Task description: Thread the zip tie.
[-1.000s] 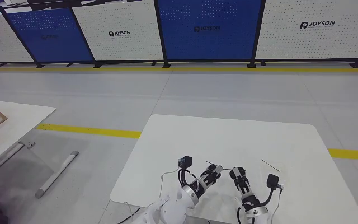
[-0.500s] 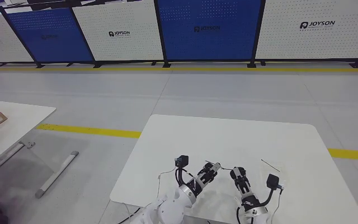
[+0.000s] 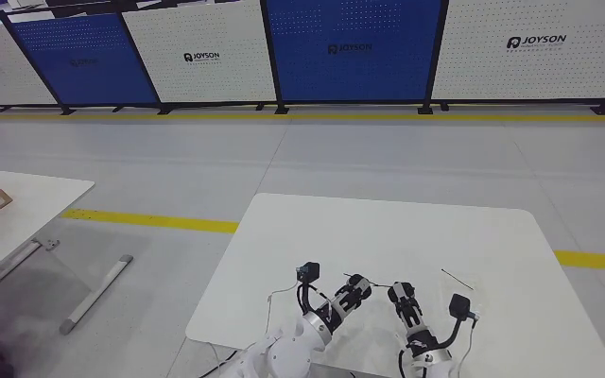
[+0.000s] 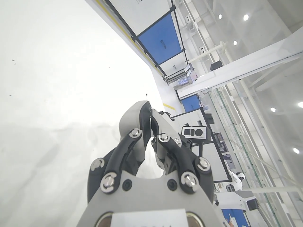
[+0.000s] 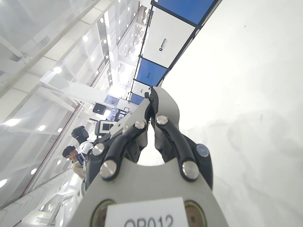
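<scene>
Location: both grippers are at the 6 o'clock edge of the table, close together, tips facing each other.
Left gripper: the jaws are pressed together on the zip tie. A thin black end sticks out just past the fingertips.
Right gripper: the jaws are also pinched together, with a small black piece of the same tie showing at the tip. I cannot confirm whether that piece is the head.
Zip tie position: held off the table and spanning the short gap between the two grippers.
Loose tie: lies flat on the table at about 2 o'clock from the right gripper, well apart, and plays no part here.
Step in hand (judgement): lining up the free end with the head slot. The pictures do not show whether it has entered.
Recommended method: hold one gripper steady as the reference and feed with the other along the strip's own axis. Keep the pinch close to the end so the strip cannot buckle.
Alignment: square the flat of the strip to the slot before advancing.
Risk: the exposed end is short, so a slight angular error would deflect it past the slot. A tight grip may also twist the strip.
</scene>
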